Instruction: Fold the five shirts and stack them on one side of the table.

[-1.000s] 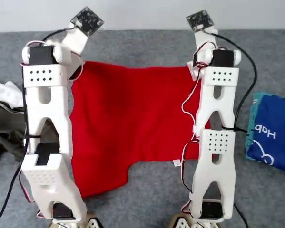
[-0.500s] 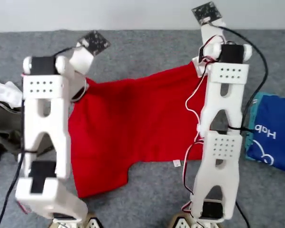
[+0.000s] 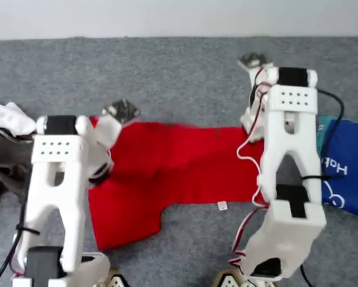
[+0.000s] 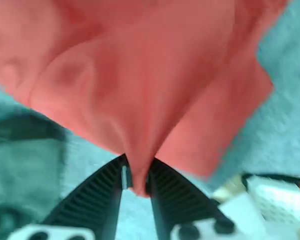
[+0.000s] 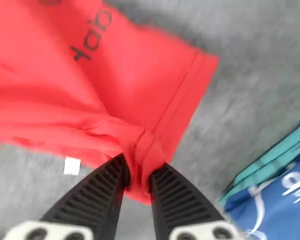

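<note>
Three views, one red shirt in common
You look steeply down over the grey table from the arms' base side. Each wrist camera sits close behind its own jaws, the left gripper and the right gripper, facing along the fingers. The blue shirt links your high and right wrist views.

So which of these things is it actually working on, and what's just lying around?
On the job: red shirt, gripped by left hand and right hand; blue shirt, green shirt and white cloth, probably waiting their turn.
Just there: grey table.
</note>
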Motion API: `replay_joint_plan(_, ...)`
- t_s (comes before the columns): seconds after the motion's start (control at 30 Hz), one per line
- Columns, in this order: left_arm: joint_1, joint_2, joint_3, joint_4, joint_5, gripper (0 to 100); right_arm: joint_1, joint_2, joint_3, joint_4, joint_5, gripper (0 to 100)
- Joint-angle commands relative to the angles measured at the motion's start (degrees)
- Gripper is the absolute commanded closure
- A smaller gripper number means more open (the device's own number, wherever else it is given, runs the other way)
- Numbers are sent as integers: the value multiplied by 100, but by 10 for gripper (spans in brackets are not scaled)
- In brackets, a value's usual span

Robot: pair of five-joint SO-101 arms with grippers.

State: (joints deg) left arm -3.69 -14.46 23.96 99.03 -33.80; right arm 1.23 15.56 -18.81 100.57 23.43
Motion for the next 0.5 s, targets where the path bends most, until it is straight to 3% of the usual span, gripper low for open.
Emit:
replay_joint_plan(0.0, 9, -475, 479, 158, -62, 985, 84, -708, 677, 215, 44, 991)
replay_joint_plan(0.23, 44, -1187, 1200, 167, -273, 985, 145, -1130, 1213, 215, 62, 991)
replay_joint_plan(0.47, 44, -1556, 1657, 167, -510, 985, 514, -1297, 1495, 215, 695, 991)
